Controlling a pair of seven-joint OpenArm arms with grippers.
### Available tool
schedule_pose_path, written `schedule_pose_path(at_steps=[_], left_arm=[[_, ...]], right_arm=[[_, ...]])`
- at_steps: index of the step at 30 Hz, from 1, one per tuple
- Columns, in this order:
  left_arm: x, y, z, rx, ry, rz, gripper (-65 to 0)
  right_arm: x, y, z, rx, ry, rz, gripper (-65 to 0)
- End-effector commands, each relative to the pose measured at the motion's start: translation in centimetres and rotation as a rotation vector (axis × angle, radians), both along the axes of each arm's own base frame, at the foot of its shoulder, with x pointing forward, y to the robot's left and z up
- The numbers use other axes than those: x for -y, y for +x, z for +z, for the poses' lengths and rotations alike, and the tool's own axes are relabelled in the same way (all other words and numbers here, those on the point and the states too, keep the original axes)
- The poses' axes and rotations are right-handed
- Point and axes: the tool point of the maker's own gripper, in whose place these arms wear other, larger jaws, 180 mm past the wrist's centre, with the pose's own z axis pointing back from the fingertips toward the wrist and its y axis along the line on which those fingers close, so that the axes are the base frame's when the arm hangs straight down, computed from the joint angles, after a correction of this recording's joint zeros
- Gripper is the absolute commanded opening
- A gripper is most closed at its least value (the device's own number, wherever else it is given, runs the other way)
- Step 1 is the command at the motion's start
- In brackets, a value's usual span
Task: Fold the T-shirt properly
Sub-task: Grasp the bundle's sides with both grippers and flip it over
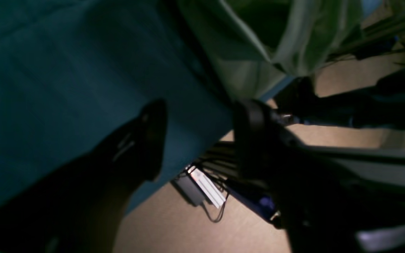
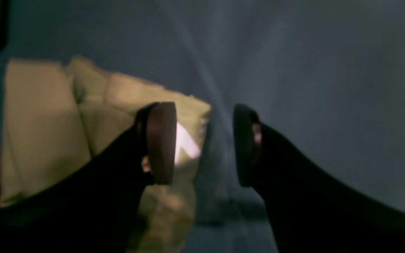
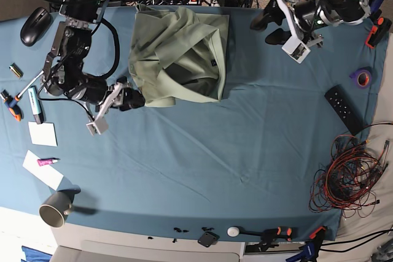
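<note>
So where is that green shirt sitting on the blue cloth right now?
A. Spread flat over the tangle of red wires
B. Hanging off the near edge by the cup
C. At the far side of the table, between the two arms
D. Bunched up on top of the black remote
C: in the base view the T-shirt lies partly folded at the far side of the table cloth, between the right gripper and the left gripper.

One T-shirt (image 3: 178,56), two robot arms, one computer mouse (image 3: 35,24), one remote (image 3: 344,108), one purple tape roll (image 3: 361,77), one mug (image 3: 56,207), one tangle of orange cables (image 3: 345,176), two paper notes.
</note>
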Motion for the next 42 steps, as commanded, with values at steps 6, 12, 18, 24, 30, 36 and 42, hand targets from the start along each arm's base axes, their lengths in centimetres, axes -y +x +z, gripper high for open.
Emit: schedule_pose_path(at_steps=[6,12,18,24,30,36,42], left_arm=[[4.1,-0.9,-0.5,-0.02,-0.026,-0.029,-30.0],[8.1,-2.5,-0.8,-0.043,-0.046,-0.093,-30.0],[9.0,-2.7,-0.9,-0.013,-0.024,-0.118,-30.0],[7.8,-1.6,-1.8,0.013,0.046,-0.053,-30.0],[7.5,-2.0,-3.9,-0.042,0.055,-0.045,-30.0],[7.3,-1.6,-5.9,-0.083,0.055,-0.032,-30.0],[7.6,-0.9,-5.8,-0.082,0.029,-0.031,-30.6]], right_arm=[[-1.3,2.2,2.2,0.059,0.144,0.014,-38.4],[-2.6,1.8,0.5,-0.007,0.166,0.047,-38.4],[-3.9,1.2,-0.3,-0.037,0.157,0.093,-38.6],[-4.9,0.9,-0.6,-0.048,0.149,0.129,-38.7],[-4.8,0.9,-0.6,-0.048,0.149,0.129,-38.7],[-4.9,0.9,-0.6,-0.048,0.149,0.129,-38.7],[-4.8,0.9,-0.6,-0.048,0.149,0.129,-38.7]])
